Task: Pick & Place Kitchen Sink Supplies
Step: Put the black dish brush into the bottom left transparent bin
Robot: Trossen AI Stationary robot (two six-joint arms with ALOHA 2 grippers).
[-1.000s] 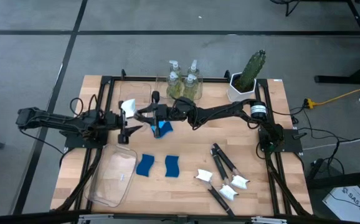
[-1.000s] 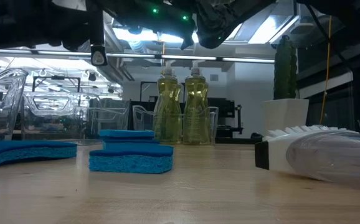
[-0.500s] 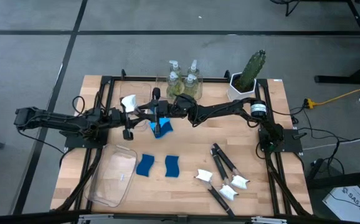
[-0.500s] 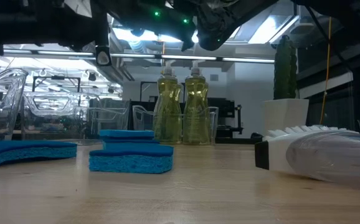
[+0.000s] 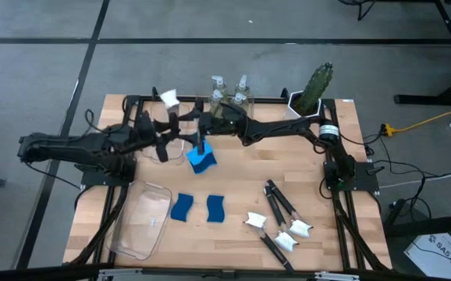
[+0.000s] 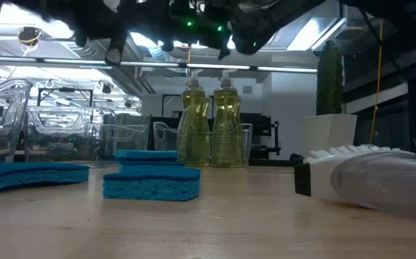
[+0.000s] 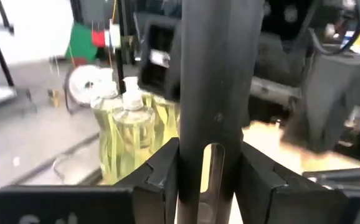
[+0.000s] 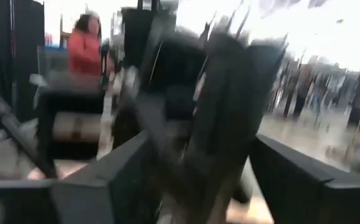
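Observation:
My left gripper [image 5: 165, 134] is above the table's far left part, shut on a dish brush whose white head [image 5: 168, 97] points up and toward the far edge. Just right of it my right gripper [image 5: 198, 129] stands open; its wrist view shows blurred dark shapes between the fingers [image 8: 108, 180]. One blue sponge [image 5: 201, 158] sits on the table below the right gripper, and two more [image 5: 182, 207] [image 5: 215, 208] lie nearer the front. Soap bottles [image 5: 229, 97] stand at the far edge. Three more brushes [image 5: 280, 215] lie at the front right. My left gripper pinches the brush's black handle [image 7: 208, 134] between its two fingers [image 7: 158, 168]. The fingers come level from the table's left and lie across the handle. The brush is lifted clear of the table, head end uppermost.
A clear bin [image 5: 143, 222] lies at the front left and another [image 5: 175, 117] under the left gripper. The soap bottles stand in a clear bin at the back. A cactus in a white pot [image 5: 311, 97] stands at the far right. Black frame rails run along the table's sides.
My left gripper has risen and tipped up to level, carrying the brush. The white head has swung from beside the gripper up toward the far edge, away from my right gripper. My right gripper has shifted a little toward the far edge.

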